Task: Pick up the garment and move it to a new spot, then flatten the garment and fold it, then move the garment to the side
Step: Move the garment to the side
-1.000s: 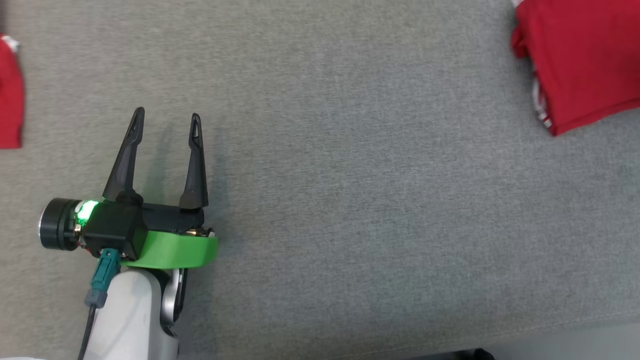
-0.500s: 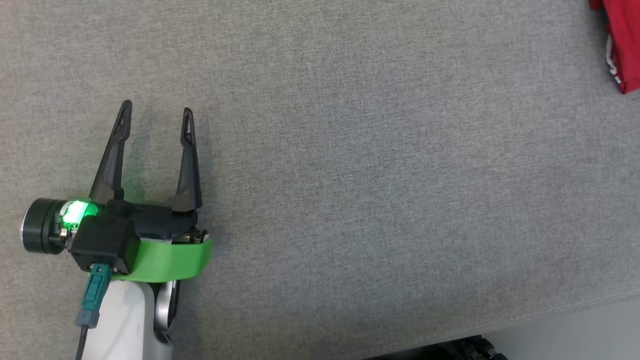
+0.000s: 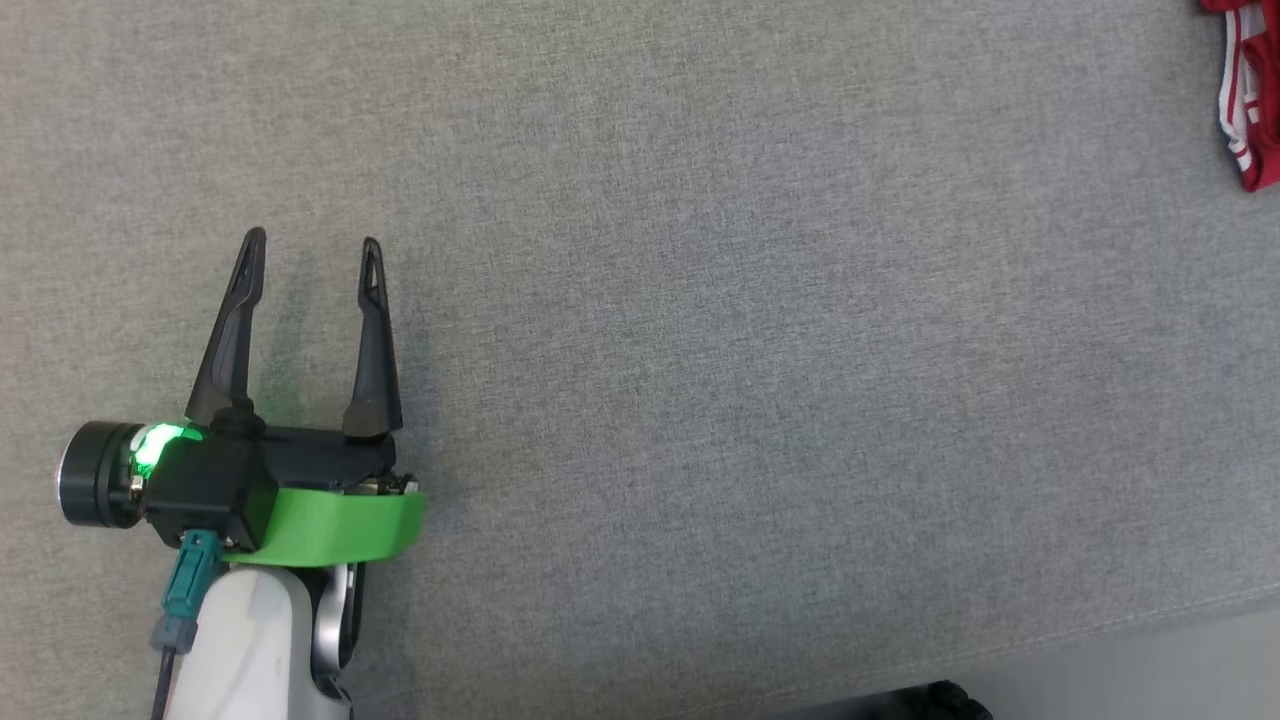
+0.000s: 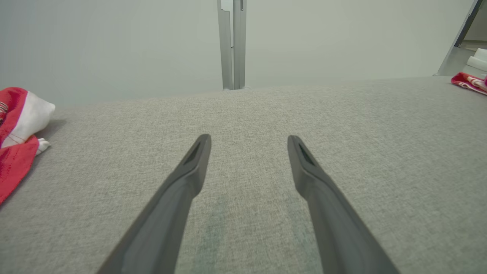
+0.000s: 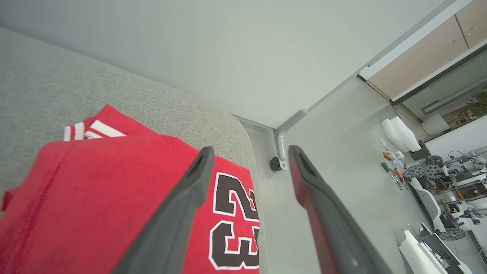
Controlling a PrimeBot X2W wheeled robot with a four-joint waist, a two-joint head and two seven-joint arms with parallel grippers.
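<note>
Grey woven surface (image 3: 700, 350), pale wall behind it, floor (image 5: 342, 152) past its rounded corner. My left tool (image 3: 312, 240) sits at 8 o'clock, pointing to 12, fingers wide and empty. My right tool (image 5: 250, 149) is spread wide with nothing between its fingers. It looks over the garment (image 5: 95, 198), a folded red jersey with black-and-white numerals at the 2 o'clock edge.

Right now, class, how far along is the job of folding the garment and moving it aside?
Done, it seems: the red garment lies folded at the right edge of the grey surface. In hand: nothing; the right gripper hangs open above it, the left gripper open over bare surface. Left: probably only drawing the arms away.
</note>
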